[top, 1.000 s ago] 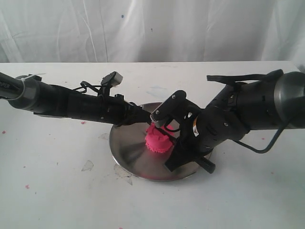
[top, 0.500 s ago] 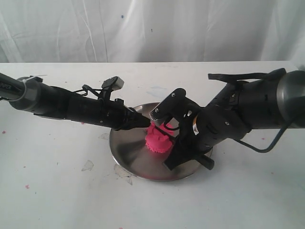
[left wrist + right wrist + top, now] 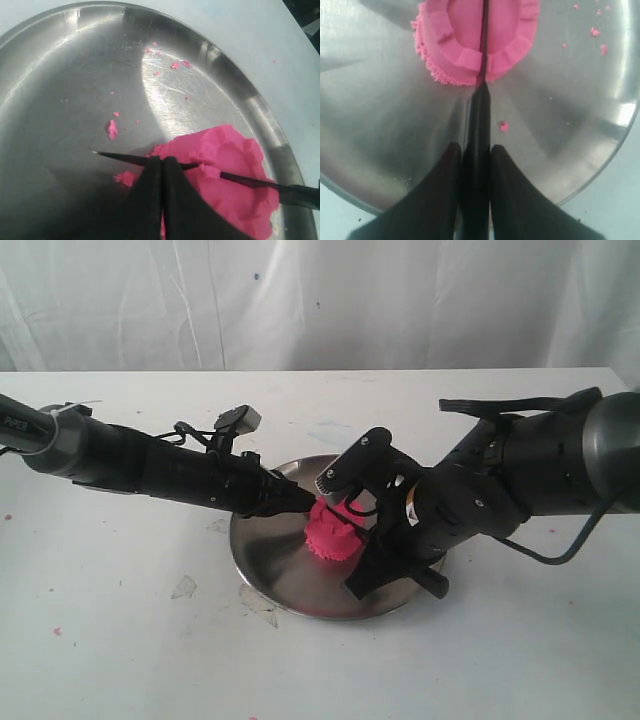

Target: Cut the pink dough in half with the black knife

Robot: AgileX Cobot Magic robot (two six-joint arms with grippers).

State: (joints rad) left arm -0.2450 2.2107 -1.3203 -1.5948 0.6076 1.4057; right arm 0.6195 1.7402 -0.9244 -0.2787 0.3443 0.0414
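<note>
The pink dough (image 3: 333, 534) stands as one squat lump with a dented top in the middle of the steel plate (image 3: 268, 562). My right gripper (image 3: 475, 150) is shut on the handle of the black knife (image 3: 478, 112). The thin blade runs across the middle of the dough (image 3: 460, 35), sunk into its top. In the left wrist view the blade (image 3: 120, 158) crosses the dough (image 3: 235, 170), and its point sticks out over bare plate. My left gripper (image 3: 162, 160) is shut and empty, with its tips against the blade at the dough's edge (image 3: 305, 499).
Small pink crumbs (image 3: 112, 129) lie on the plate (image 3: 75, 75) near the dough. A scrap of clear film (image 3: 184, 587) and a few pink specks lie on the white table (image 3: 120, 640). Both black arms reach over the plate from either side.
My left arm has slid a little to the right and lower, bringing its tips closer to the dough. The right arm and knife have barely moved.
</note>
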